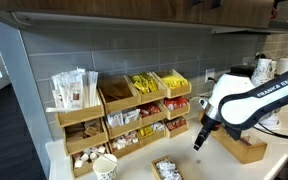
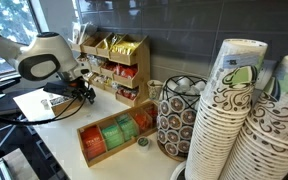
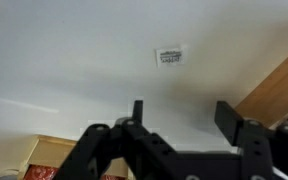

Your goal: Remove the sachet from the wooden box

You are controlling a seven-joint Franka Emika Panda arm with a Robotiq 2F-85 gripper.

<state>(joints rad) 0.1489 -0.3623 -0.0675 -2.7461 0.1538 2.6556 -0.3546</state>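
Observation:
The small wooden box (image 1: 167, 168) sits on the white counter near the front edge and holds a pile of pale printed sachets. In the wrist view a small pale printed rectangle (image 3: 169, 56) lies on the counter ahead of the fingers; it is too small to tell box from sachet. My gripper (image 1: 199, 140) hangs above the counter, to the right of the box and apart from it. It shows in both exterior views (image 2: 84, 92). In the wrist view the gripper (image 3: 189, 115) has its two fingers spread wide with nothing between them.
A big tiered wooden rack (image 1: 124, 110) of packets stands at the back. A paper cup (image 1: 105, 167) is left of the box. A long wooden tray (image 2: 114, 135), a wire holder (image 2: 174, 115) and stacked patterned cups (image 2: 234, 120) stand nearby. A wooden stand (image 1: 242, 148) is under the arm.

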